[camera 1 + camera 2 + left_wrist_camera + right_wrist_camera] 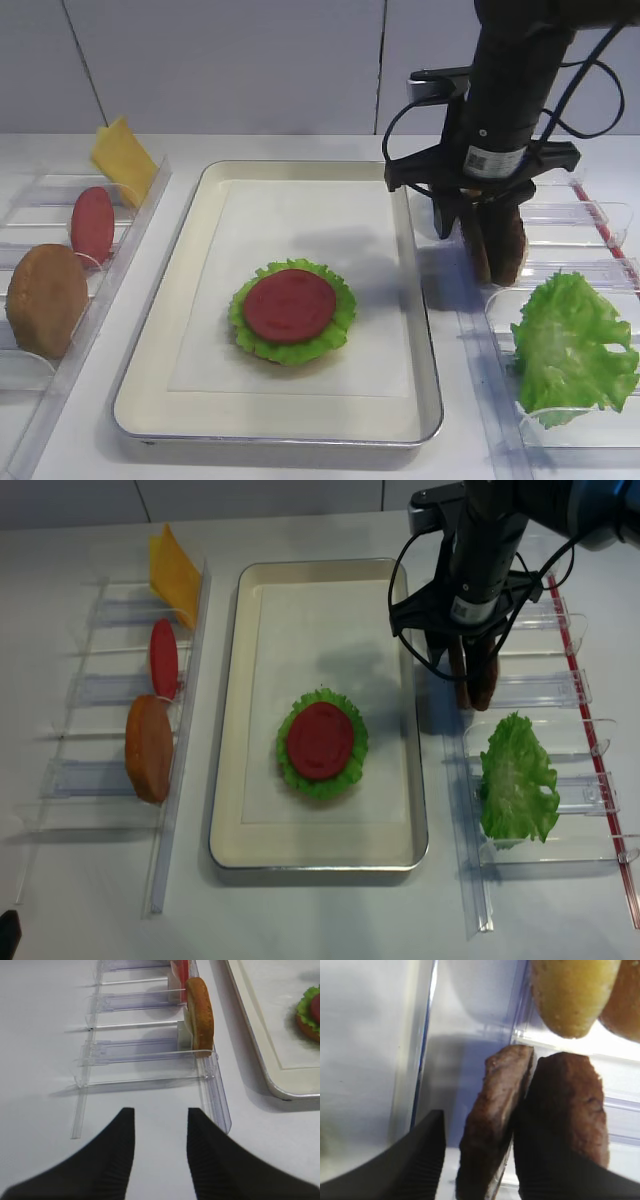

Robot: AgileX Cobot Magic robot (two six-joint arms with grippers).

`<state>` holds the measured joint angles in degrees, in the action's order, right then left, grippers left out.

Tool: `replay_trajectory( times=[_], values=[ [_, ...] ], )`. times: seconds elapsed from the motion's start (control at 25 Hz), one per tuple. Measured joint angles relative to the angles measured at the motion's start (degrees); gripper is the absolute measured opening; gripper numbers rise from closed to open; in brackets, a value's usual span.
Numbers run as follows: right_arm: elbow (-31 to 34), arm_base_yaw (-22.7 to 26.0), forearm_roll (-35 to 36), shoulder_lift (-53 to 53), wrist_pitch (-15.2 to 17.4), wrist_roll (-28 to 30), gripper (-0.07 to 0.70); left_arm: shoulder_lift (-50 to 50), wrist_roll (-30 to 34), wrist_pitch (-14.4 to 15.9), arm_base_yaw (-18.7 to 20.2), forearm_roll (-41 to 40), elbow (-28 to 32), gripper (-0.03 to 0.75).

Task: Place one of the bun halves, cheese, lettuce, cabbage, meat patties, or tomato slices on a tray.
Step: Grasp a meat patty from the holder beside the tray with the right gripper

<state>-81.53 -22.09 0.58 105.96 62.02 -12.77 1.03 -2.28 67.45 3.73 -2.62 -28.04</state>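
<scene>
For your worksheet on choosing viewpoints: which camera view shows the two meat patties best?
The right wrist view: the meat patties fill the frame, standing on edge side by side, with the right claw straddling one. Both exterior high views show only their lower parts below the arm. The left wrist view misses them entirely.

A staged robot test bench rather than a working kitchen. A plain white worktop (300, 465) against blank pale wall panels (230, 60) carries clear plastic racks (110, 690) holding replica burger parts beside a metal tray (280, 425)
</scene>
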Motion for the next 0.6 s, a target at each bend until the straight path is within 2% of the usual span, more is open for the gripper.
replay_trajectory(
  times=[0.24,0.32,0.6],
  values=[
    [0.0,0.0,-1.1,0.0,0.7,-0.6,0.213,0.0,0.0,0.0,0.0,0.0,0.0,0.242],
    [-0.1,0.0,-1.7,0.0,1.2,-0.6,0.184,0.0,0.0,0.0,0.0,0.0,0.0,0.242],
    [-0.2,0.0,-2.1,-0.4,2.5,-0.9,0.16,0.0,0.0,0.0,0.0,0.0,0.0,0.242]
  ],
)
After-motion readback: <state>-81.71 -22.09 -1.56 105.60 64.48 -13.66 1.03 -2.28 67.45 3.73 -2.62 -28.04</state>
